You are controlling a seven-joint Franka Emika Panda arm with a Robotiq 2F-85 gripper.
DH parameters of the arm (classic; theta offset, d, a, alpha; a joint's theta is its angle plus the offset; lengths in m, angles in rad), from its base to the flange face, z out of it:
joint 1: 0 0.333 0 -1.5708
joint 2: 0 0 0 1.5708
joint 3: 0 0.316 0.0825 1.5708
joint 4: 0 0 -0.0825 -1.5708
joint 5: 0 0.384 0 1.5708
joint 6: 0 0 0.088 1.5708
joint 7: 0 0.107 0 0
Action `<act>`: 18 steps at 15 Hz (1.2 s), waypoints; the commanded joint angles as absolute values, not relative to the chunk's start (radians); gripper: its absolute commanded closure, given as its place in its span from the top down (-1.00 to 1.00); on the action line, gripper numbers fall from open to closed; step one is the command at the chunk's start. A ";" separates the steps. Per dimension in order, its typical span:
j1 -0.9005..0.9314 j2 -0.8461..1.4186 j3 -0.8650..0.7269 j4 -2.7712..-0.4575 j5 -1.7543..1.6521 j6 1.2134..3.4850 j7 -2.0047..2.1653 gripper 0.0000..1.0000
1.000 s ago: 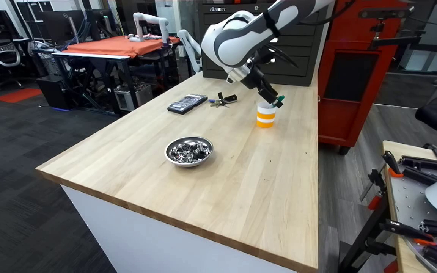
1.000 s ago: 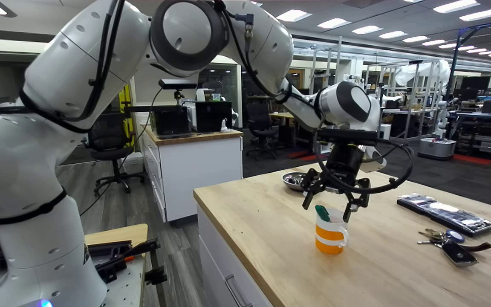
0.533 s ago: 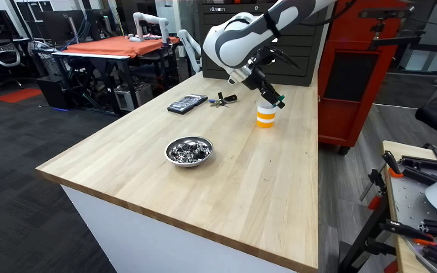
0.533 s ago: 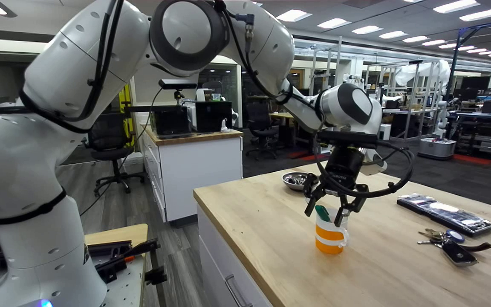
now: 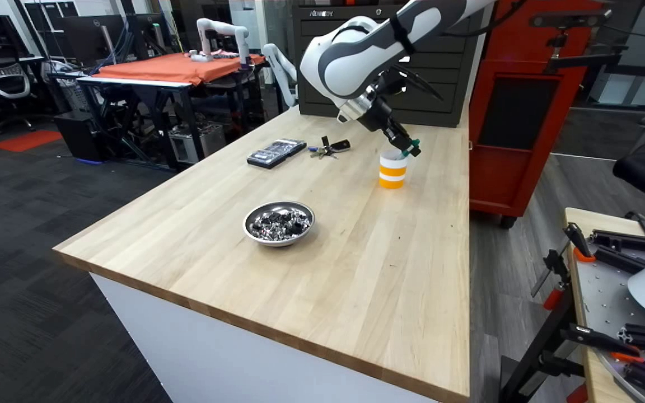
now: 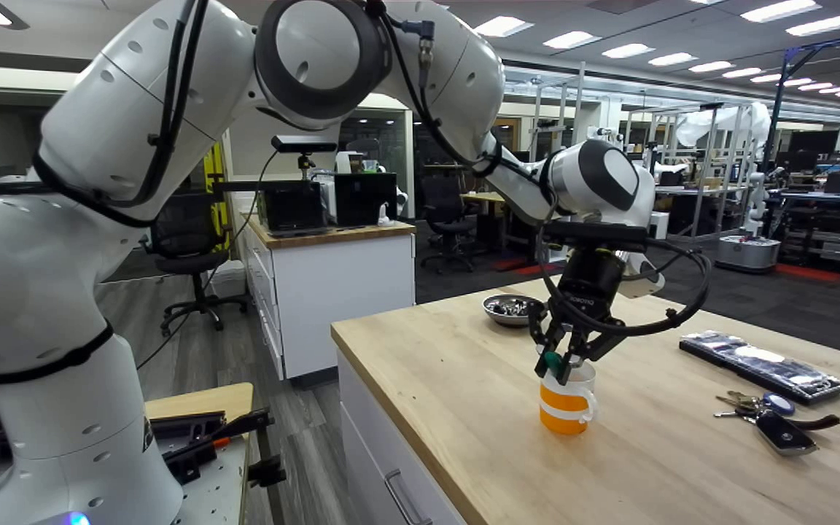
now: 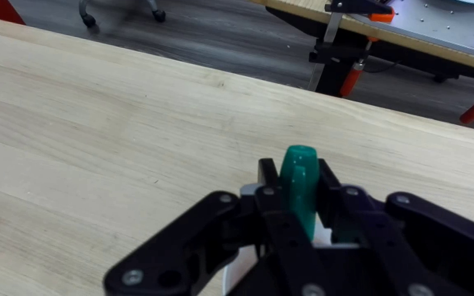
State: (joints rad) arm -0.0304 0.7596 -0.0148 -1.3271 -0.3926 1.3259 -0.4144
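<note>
Marker (image 7: 300, 185): green, leaned in the mug (image 6: 564, 402).
Pincer (image 6: 553, 370): gripped it from both sides.
Table (image 6: 456, 379): carried the upright mug; keys (image 6: 783, 432), I noticed, lay apart.

White arm (image 6: 318, 58) in a high arch, black pincer (image 7: 297, 176) downward in a narrow grip.
</note>
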 commanded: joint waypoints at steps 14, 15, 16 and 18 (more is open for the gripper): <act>-0.008 0.642 -0.010 -1.255 -0.472 1.168 -0.454 -0.88; -0.008 0.642 -0.005 -1.238 -0.462 1.156 -0.453 -0.88; -0.007 0.647 0.002 -1.216 -0.443 1.148 -0.448 -0.88; -0.007 0.665 0.019 -1.177 -0.402 1.156 -0.435 -0.88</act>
